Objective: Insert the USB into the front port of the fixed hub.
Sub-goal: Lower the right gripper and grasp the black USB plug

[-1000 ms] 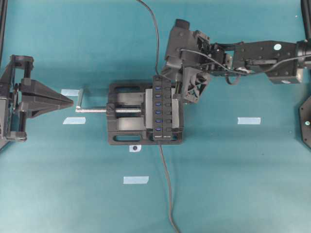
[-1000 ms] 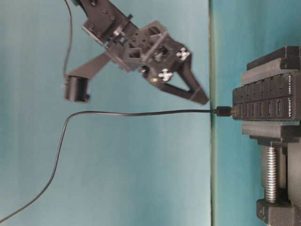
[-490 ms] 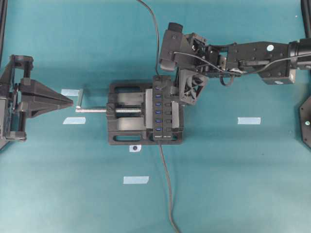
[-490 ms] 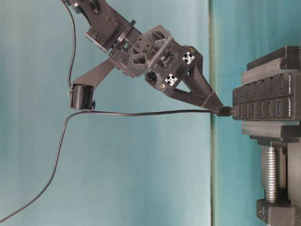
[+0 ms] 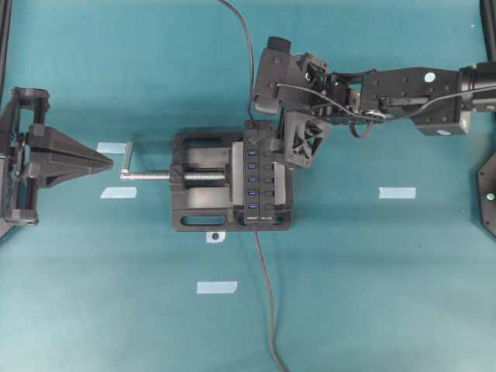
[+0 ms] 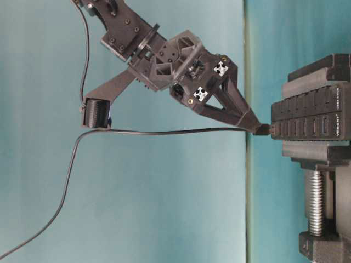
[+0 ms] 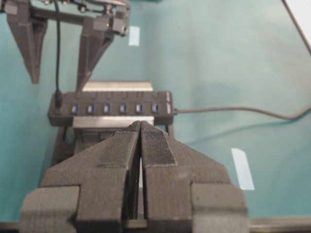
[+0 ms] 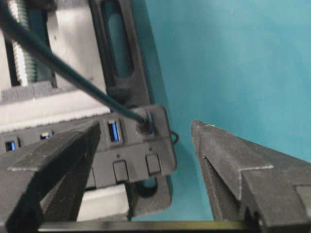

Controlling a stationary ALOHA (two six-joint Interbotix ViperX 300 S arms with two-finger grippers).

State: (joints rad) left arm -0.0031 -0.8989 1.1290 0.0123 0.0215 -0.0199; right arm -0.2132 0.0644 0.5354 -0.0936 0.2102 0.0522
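USB (image 8: 144, 127), small and black on its thin cable, is sitting plugged into the end port of the fixed hub (image 8: 92, 145), between the right gripper's (image 8: 146, 160) wide-spread, empty wedge-shaped fingers, while the left gripper (image 7: 141, 145) is resting closed.

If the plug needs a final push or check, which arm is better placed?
Right, most likely. The right gripper hangs open directly at the USB, which sits in the end port of the fixed hub. The left gripper is shut and parked beyond the vise handle.
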